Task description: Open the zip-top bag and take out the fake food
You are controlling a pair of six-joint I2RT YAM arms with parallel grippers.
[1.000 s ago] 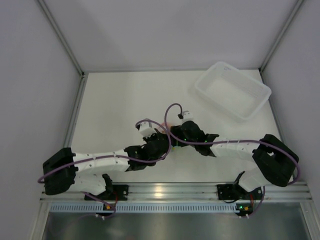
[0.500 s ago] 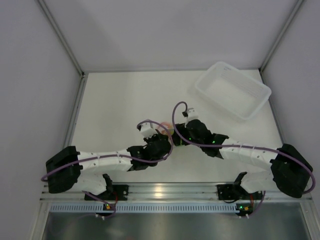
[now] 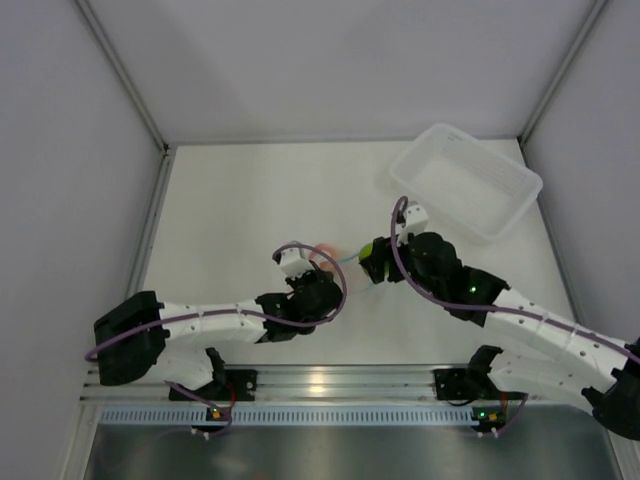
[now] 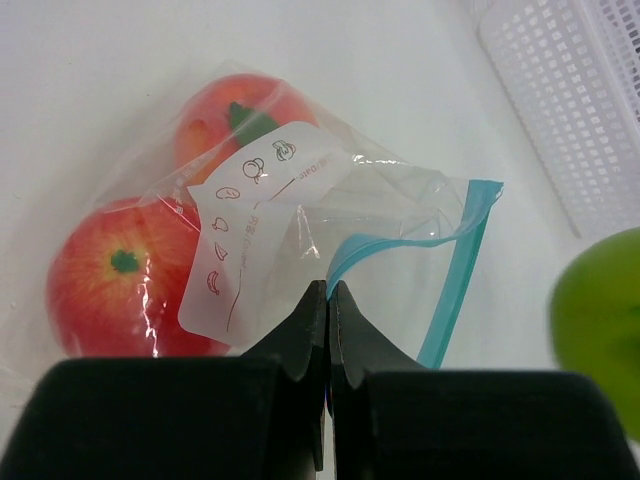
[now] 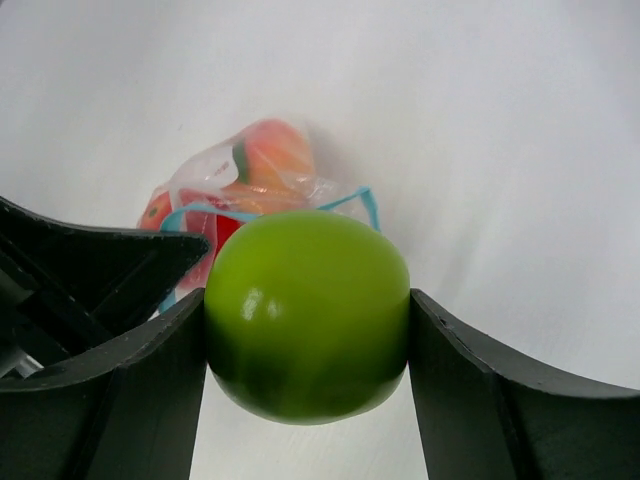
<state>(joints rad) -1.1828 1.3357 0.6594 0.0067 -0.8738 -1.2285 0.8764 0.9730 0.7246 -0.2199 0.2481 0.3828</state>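
Well to the far right sits the white bin (image 3: 465, 182), apart from the zip-top bag (image 4: 300, 200) at mid-table. The left gripper (image 4: 327, 292) is pinched together on the bag's film beside the teal zip strip (image 4: 455, 270). The right gripper (image 5: 308, 335) is clamped on the green fruit (image 5: 307, 290), just right of the bag's mouth. Two red-orange fruits (image 4: 115, 270) lie inside. Likely risks: the smooth round fruit squirting from the jaws, or the thin film slipping free. The bag's white label (image 4: 250, 220) shows tiny food icons; its lettering is unreadable.
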